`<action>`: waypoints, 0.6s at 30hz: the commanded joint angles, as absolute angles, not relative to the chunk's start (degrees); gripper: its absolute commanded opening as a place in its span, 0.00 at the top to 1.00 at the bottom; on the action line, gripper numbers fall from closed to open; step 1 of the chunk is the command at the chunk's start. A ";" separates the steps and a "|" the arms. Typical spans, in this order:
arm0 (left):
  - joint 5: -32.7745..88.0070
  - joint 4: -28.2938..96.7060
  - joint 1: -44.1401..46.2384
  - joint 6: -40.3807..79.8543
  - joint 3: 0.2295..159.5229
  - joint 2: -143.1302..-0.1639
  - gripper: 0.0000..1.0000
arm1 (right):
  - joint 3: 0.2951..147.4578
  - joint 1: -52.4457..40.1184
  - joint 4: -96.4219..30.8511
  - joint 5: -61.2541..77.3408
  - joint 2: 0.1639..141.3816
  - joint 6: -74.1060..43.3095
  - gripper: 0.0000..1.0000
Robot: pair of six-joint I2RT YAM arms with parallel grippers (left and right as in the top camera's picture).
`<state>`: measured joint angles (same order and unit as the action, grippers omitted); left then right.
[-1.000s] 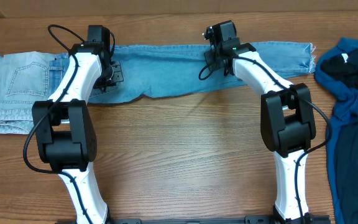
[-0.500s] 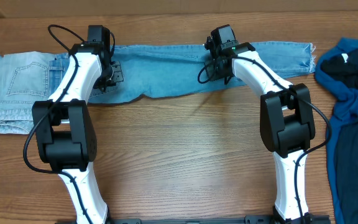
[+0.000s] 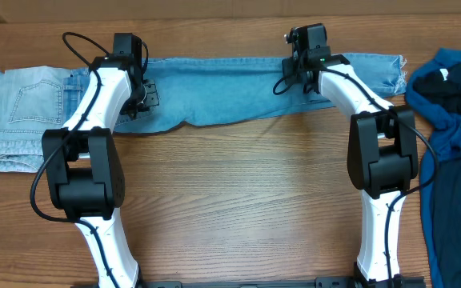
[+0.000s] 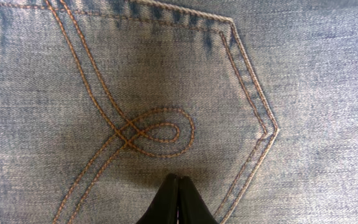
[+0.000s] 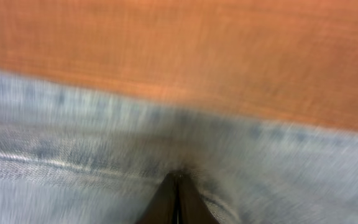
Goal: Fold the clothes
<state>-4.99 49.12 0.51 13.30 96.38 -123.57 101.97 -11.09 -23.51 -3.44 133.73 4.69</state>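
A pair of light blue jeans (image 3: 214, 84) lies stretched across the far side of the table, with its waist part folded at the left (image 3: 18, 112). My left gripper (image 3: 138, 98) is shut, its tips (image 4: 178, 180) pressed on the denim of a stitched back pocket (image 4: 166, 74). My right gripper (image 3: 301, 76) is shut, its tips (image 5: 178, 177) resting on the jeans leg (image 5: 73, 162) near its far edge. The right wrist view is blurred by motion.
A dark blue garment (image 3: 454, 120) lies crumpled at the right edge of the table. The wooden tabletop (image 3: 246, 200) spreads in front of the jeans and also shows beyond the leg in the right wrist view (image 5: 179, 43).
My right gripper has slid to the right along the jeans leg, toward the cuff. The left arm has not moved.
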 commanded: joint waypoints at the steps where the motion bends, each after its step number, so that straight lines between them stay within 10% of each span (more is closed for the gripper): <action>1: -5.13 49.10 0.56 12.86 97.21 -124.42 0.96 | 101.95 -10.85 -18.46 -5.45 133.86 4.19 0.96; 18: -5.13 50.11 0.56 12.84 97.21 -124.42 0.95 | 104.90 -10.39 -37.41 -6.87 133.23 -4.23 0.96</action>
